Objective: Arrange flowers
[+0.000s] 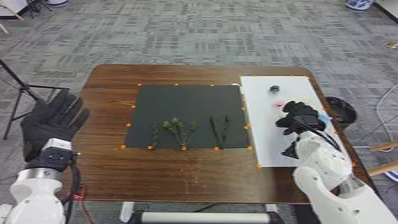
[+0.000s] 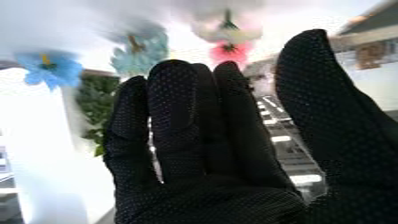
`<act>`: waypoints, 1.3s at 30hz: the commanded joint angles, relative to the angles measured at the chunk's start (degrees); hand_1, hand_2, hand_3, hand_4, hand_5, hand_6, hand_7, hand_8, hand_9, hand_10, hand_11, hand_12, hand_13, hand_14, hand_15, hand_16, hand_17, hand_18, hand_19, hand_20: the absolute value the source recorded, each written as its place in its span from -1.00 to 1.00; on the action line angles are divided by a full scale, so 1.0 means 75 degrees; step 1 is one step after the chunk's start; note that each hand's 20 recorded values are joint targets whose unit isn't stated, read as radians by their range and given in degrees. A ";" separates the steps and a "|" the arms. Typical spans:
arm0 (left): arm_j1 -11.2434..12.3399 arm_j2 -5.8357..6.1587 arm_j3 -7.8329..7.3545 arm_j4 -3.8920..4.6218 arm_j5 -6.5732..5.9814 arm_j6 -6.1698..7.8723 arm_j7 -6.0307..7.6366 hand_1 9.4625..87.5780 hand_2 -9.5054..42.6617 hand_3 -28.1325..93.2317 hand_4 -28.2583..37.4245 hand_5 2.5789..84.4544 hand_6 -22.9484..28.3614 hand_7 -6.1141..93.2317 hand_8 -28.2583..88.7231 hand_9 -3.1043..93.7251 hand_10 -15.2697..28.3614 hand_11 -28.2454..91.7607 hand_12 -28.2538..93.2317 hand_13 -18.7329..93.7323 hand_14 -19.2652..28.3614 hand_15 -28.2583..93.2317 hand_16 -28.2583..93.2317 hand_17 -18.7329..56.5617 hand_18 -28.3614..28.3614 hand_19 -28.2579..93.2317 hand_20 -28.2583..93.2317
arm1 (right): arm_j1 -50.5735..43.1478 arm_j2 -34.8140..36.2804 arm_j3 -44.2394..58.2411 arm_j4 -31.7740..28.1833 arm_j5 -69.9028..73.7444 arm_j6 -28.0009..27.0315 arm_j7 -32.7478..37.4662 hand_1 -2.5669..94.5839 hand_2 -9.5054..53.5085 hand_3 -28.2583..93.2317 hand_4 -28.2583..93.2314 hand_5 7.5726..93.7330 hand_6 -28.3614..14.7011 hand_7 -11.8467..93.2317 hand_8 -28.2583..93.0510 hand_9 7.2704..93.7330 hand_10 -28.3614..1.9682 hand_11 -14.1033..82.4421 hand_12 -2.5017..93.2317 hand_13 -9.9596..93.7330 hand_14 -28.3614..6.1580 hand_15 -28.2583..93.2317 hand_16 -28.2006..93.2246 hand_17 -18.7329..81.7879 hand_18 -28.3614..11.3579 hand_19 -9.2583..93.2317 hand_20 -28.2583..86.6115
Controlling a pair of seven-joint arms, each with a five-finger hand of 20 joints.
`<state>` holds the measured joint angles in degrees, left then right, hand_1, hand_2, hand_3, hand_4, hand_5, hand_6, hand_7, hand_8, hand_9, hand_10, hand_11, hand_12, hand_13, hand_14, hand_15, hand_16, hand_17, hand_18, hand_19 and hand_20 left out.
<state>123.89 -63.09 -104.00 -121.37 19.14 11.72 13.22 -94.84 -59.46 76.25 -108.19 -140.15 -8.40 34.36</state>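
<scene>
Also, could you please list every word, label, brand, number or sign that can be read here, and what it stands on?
There is no text that can be read.
Faint marks on the brown wooden table: too faint to read.
Small marks on the black housing of the white left arm: too small to read.

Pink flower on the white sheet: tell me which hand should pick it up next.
The right hand, most likely. It is over the white sheet, close to the pink flower. The left hand is off at the table's left, with the black mat in between.
</scene>
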 commanded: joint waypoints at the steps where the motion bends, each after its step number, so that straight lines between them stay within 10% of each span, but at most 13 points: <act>1: 0.0080 -0.0031 -0.0044 0.0004 -0.0016 0.0002 -0.0003 -0.56 -0.06 0.68 -1.00 -0.03 0.25 -0.68 -0.66 -0.32 0.35 -0.22 -0.43 -0.23 0.33 -0.21 -0.64 -0.71 0.50 0.10 -0.43 | 0.0154 0.0010 -0.0057 0.0218 -0.0144 -0.0048 0.0135 -0.01 -1.00 0.72 -1.00 0.10 0.12 -0.54 -0.71 0.04 0.07 -0.48 -0.63 0.28 -0.11 0.67 -0.06 -0.04 -0.73 0.72 0.21; 17: 0.0056 -0.0048 0.0004 0.0025 -0.0034 -0.0116 -0.0002 -0.57 -0.06 0.68 -1.00 -0.02 0.26 -0.68 -0.66 -0.30 0.40 -0.22 -0.42 -0.23 0.40 -0.19 -0.62 -0.71 0.51 0.10 -0.43 | 0.0206 -0.0102 -0.0397 0.0622 -0.0318 0.0505 0.0073 0.21 -1.00 0.58 -1.00 0.47 0.33 -0.41 -0.60 0.43 0.25 -0.39 -0.60 0.42 0.13 0.54 0.11 0.02 -0.68 0.72 0.23; 23: 0.0063 -0.0055 -0.0011 0.0026 -0.0039 -0.0126 -0.0003 -0.57 -0.06 0.68 -1.00 -0.02 0.26 -0.68 -0.66 -0.31 0.40 -0.22 -0.42 -0.23 0.40 -0.20 -0.62 -0.71 0.51 0.10 -0.43 | 0.0237 -0.0064 -0.0466 0.0635 -0.0371 0.0866 0.0129 0.31 -1.00 0.51 -1.00 0.60 0.36 -0.24 -0.51 0.68 0.31 -0.58 -0.28 0.45 0.18 0.52 0.15 0.05 -0.67 0.73 0.23; 39: 0.0287 -0.0104 -0.0384 0.0020 -0.0065 -0.0217 -0.0026 -0.62 -0.01 0.66 -1.00 -0.02 0.26 -0.70 -0.66 -0.27 0.42 -0.23 -0.42 -0.22 0.39 -0.21 -0.62 -0.71 0.51 0.10 -0.43 | 0.1295 -0.0128 -0.1170 0.0259 -0.0007 0.1967 -0.0293 0.31 -1.00 0.55 -1.00 0.62 0.35 -0.17 -0.48 0.71 0.30 -0.59 -0.24 0.46 0.20 0.51 0.17 0.06 -0.67 0.74 0.23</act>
<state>124.57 -63.31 -105.29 -121.33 18.67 10.68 13.18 -91.13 -59.69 69.96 -104.45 -141.76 3.89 34.76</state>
